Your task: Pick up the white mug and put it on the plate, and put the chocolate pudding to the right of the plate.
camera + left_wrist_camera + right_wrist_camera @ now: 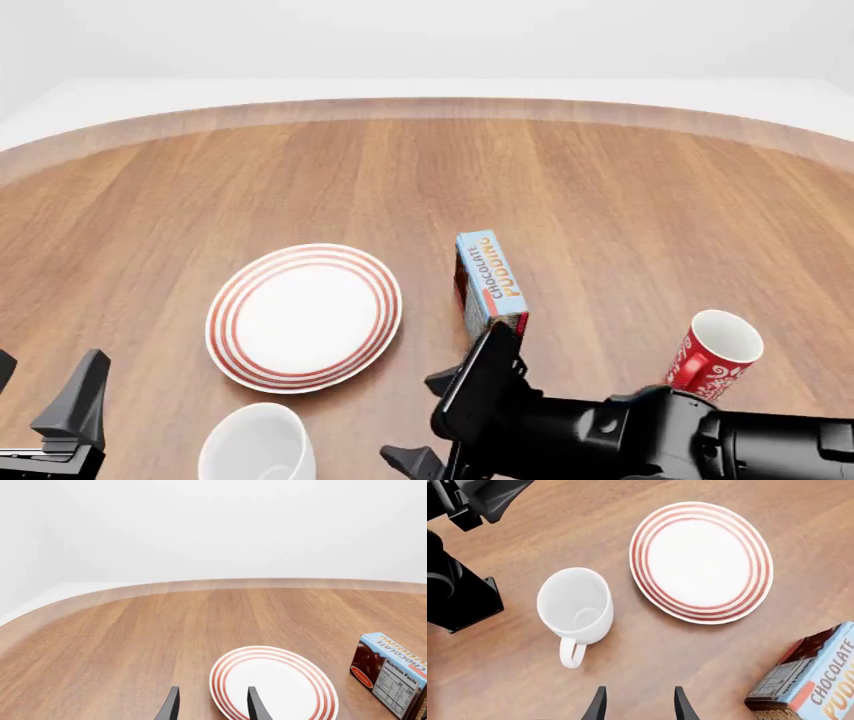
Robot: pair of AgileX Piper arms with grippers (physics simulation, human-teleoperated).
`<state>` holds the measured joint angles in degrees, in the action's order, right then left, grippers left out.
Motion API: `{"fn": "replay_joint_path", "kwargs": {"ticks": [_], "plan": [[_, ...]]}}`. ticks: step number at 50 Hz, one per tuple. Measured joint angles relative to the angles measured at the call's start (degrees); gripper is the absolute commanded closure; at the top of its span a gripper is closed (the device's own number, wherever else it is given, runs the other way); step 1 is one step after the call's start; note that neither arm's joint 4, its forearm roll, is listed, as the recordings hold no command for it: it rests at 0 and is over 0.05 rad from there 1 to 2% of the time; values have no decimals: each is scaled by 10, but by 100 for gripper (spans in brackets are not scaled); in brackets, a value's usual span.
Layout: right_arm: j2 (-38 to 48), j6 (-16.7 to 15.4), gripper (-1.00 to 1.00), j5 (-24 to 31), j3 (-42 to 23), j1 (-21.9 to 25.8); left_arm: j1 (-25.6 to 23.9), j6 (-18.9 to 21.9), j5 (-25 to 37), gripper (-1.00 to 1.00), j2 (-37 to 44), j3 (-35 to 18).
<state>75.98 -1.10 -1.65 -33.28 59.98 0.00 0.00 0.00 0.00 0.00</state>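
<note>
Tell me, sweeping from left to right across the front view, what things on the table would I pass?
Left hand → white mug → plate → chocolate pudding → red mug. The mug and plate overlap a bit sideways, but the mug's middle sits further left.

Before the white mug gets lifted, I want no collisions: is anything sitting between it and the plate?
Nothing visible does. The white mug stands upright on bare wood just short of the plate, which is empty. The chocolate pudding lies off the plate's right side, and the red mug is farther right still.
</note>
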Motion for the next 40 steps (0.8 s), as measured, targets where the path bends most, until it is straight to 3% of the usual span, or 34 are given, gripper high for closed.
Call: {"fn": "replay_joint_path", "kwargs": {"ticks": [40], "plan": [[107, 58, -100, -16, -52, 92, 0, 0, 0, -100, 0, 0]]}}
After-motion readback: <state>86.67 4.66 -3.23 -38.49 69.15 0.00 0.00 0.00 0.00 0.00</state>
